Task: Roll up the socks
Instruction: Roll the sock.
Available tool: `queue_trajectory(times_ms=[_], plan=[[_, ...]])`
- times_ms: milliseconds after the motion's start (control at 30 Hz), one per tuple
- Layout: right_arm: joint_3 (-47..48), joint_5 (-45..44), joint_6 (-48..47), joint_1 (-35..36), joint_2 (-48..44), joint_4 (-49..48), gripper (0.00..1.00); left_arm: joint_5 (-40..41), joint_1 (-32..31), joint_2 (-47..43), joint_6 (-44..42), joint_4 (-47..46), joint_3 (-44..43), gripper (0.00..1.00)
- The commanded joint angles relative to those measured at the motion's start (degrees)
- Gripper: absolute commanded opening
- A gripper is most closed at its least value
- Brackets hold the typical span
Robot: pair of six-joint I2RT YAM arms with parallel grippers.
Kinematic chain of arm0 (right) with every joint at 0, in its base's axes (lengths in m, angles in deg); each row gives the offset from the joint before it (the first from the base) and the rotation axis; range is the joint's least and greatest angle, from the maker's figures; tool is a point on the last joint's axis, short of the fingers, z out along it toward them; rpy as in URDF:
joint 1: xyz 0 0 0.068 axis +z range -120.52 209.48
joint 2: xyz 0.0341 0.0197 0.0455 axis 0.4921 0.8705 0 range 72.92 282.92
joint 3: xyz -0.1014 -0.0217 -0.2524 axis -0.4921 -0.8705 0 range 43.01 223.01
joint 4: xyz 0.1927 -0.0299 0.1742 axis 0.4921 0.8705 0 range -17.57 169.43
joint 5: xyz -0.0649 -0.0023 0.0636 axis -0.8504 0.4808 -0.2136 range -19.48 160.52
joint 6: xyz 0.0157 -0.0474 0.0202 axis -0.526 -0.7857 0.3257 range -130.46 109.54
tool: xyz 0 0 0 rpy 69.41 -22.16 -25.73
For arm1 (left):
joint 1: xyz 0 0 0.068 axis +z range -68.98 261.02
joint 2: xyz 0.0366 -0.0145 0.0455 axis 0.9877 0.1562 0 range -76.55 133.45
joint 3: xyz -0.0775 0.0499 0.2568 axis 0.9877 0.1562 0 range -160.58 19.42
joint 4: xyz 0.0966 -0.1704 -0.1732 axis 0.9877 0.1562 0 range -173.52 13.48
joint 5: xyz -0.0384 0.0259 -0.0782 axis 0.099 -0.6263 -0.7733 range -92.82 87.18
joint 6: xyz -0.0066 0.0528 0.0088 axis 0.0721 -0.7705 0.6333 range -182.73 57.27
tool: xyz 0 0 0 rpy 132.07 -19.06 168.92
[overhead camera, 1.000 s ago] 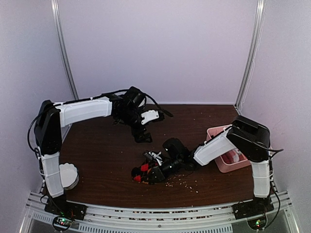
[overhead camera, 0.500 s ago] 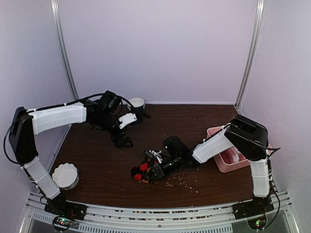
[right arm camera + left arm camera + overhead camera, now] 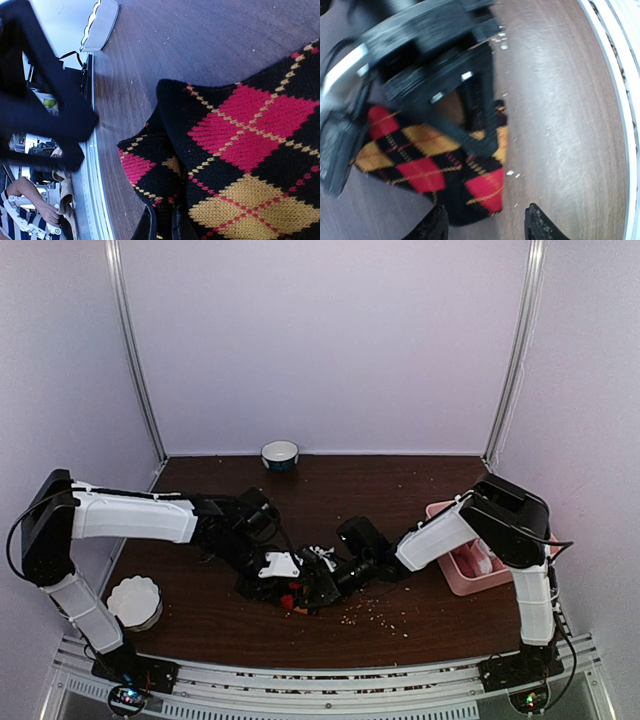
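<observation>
The left arm [image 3: 140,517] lay low and stretched out, its white forearm running toward 3 o'clock before the wrist bent down to the front middle of the brown wood-grain surface [image 3: 200,610]. The left pincer [image 3: 270,588] hung over the argyle sock [image 3: 292,590] with its jaws apart. In the left wrist view its two dark fingertips [image 3: 537,227] stood either side of the sock's near end, one right at the fabric and the other clear of it over bare wood. The right arm [image 3: 440,535] folded sharply at the elbow and sloped toward 8 o'clock. The right pincer [image 3: 312,594] was closed on a fold of the same sock, its black fingers pinching the knit. The sock lay bunched at about 6 o'clock from the surface's middle, between the two pincers. It was soft black knit with red and mustard diamonds crossed by thin dotted lines. Pale crumbs [image 3: 380,618] speckled the wood at 4 o'clock of it. A pink rectangular tray [image 3: 468,586] sat at 3 o'clock, a white scalloped bowl [image 3: 135,602] at 8 o'clock and a small blue-rimmed bowl [image 3: 280,454] at 12 o'clock.
</observation>
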Motion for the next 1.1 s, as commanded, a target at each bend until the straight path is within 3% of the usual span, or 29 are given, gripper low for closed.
queue_trajectory(times_ms=[0, 233, 433, 633, 800, 1067], plan=[[-4.2, -11.4, 2.3, -1.5, 6.9, 13.1, 0.00, 0.6, -1.6, 2.2, -0.6, -1.4, -1.6, 0.53], [-4.9, -10.8, 3.9, -1.5, 6.9, 10.3, 0.00, 2.0, -2.3, 6.7, 0.7, -0.8, -3.2, 0.48], [-6.4, -10.0, 5.9, -1.5, 7.0, 6.6, 0.00, 4.1, -2.2, 10.6, 2.6, 0.2, -5.4, 0.28], [-9.8, -12.2, 4.7, -1.4, 3.4, 2.1, 0.00, -0.3, 1.5, 14.7, 5.6, 4.9, -9.7, 0.17], [-17.0, -17.4, 1.9, -1.3, -3.1, -6.8, 0.19, -7.1, 5.4, 19.5, 8.0, 13.1, -16.6, 0.13], [-25.4, -24.8, -2.2, -0.7, -10.0, -15.0, 0.28, -12.7, 9.9, 28.8, 14.2, 21.5, -25.1, 0.12]])
